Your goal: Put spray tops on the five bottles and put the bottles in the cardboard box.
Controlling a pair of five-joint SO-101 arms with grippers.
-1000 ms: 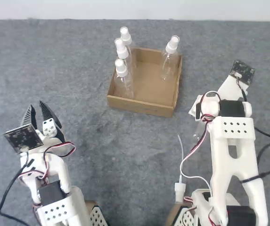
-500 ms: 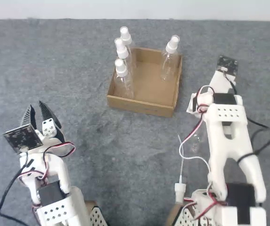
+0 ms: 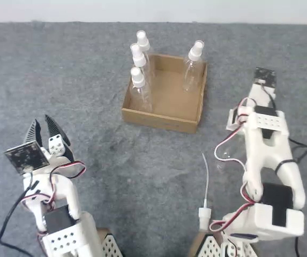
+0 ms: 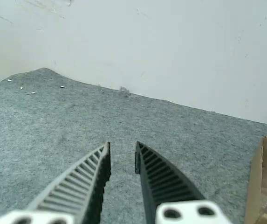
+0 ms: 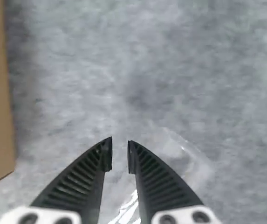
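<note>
Left arm [image 3: 54,187], right arm [image 3: 263,150] white plastic; black servos [image 3: 275,195]; red, black cables [image 3: 231,142]; left hand [image 4: 122,158], right hand [image 5: 119,151] black, ribbed; wrist boards [image 3: 24,157], probably cameras.

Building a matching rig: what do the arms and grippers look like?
The left arm and right arm are white plastic with black servo motors and red, black and white wires. The left gripper and right gripper have black, ribbed, tapering fingers.

looks like a small robotics test bench. a grey felt mat [image 3: 89,80] covers the table up to a bare white wall [image 4: 170,46]. two white hobby arms with exposed wiring [image 3: 225,144] stand on it.
</note>
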